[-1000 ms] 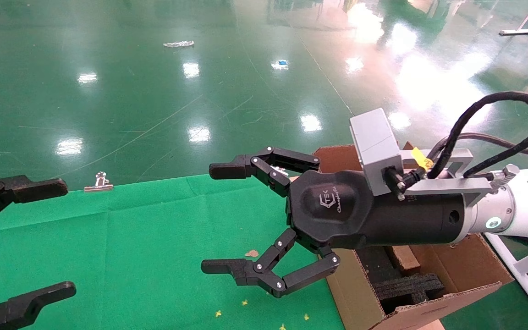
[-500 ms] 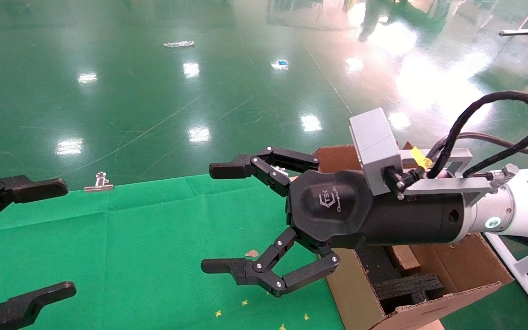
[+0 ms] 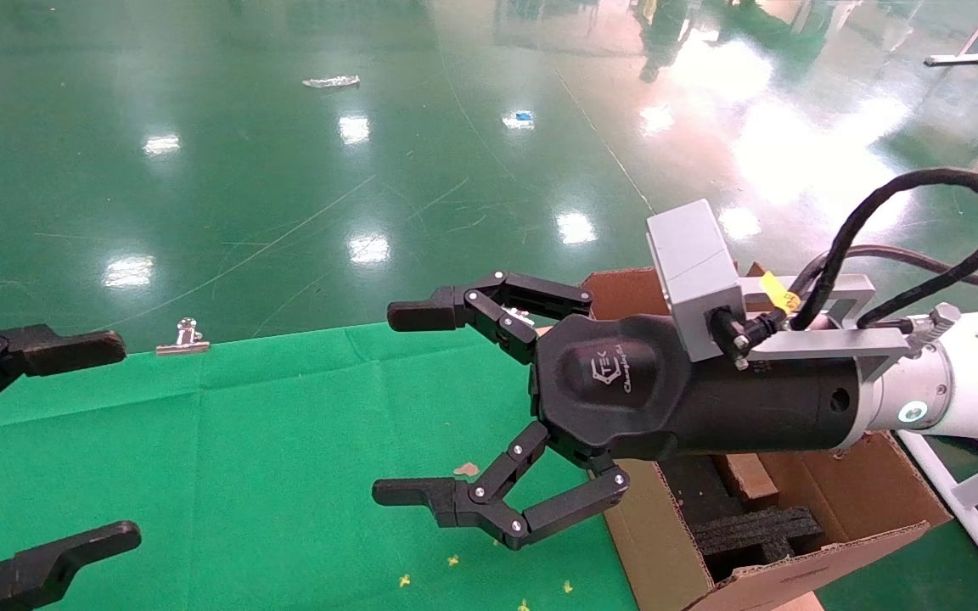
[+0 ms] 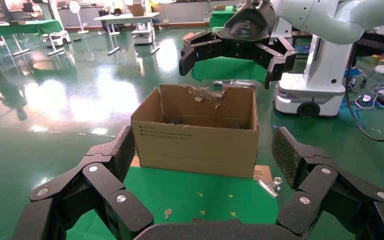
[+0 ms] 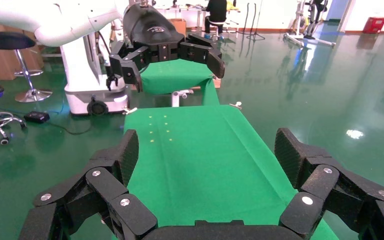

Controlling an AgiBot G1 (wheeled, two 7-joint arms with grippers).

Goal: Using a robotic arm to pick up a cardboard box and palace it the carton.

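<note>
Your right gripper (image 3: 408,407) hangs over the green desk (image 3: 268,441) beside the carton (image 3: 845,501), fingers (image 3: 421,316) spread wide and holding nothing. Your left gripper (image 3: 90,437) waits at the desk's left end, fingers wide apart too. The bare desk top shows as a brown corner (image 4: 263,173) against the carton's foot

Left tool (image 4: 200,165) spread open, carton (image 4: 196,131) beyond, right tool (image 4: 236,59) above

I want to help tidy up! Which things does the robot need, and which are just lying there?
Needed:
- big brown corrugated carton
- right gripper, open
- left gripper, open

Lying about:
- silver binder clip
- small brown scrap
- green cloth
</note>
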